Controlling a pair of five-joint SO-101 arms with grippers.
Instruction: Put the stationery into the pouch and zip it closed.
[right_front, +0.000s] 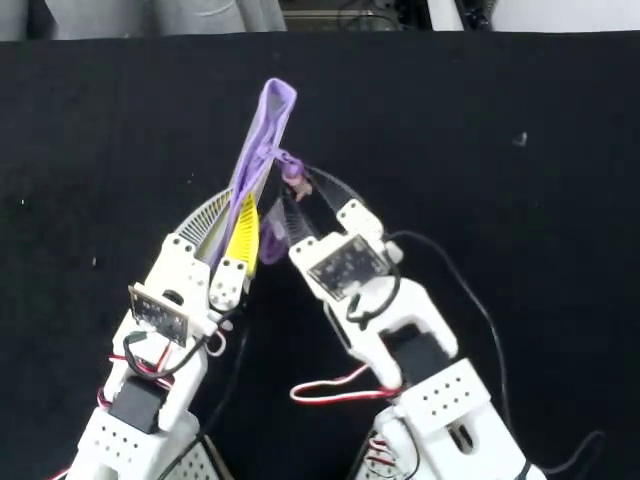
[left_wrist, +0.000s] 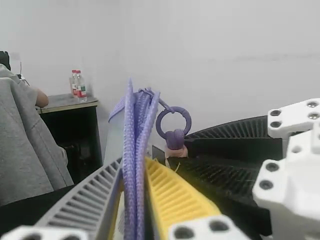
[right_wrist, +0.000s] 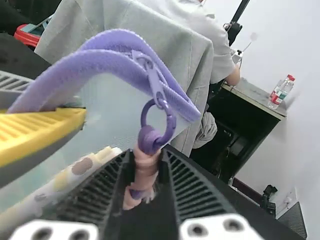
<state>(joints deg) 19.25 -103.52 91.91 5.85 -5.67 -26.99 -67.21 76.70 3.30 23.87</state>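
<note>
Purple pouch (right_front: 268, 115) is clamped upright by left tool (right_front: 232, 218) over black desk (right_front: 520, 200); zipper pull (right_wrist: 148, 140), at pouch's 4 o'clock, is pinched by right tool (right_front: 298, 192).

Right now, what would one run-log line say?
left tool: shut on purple pouch | right tool: shut on zipper pull | stationery: seen inside pouch | zip: extent unclear

Upright pouch (right_front: 264, 130) fills gap between arms; cable (right_front: 330, 390) loops beside right arm (right_front: 420, 350).

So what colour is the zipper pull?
Purple. The zipper pull on the pouch shows best in the right wrist view.
</note>
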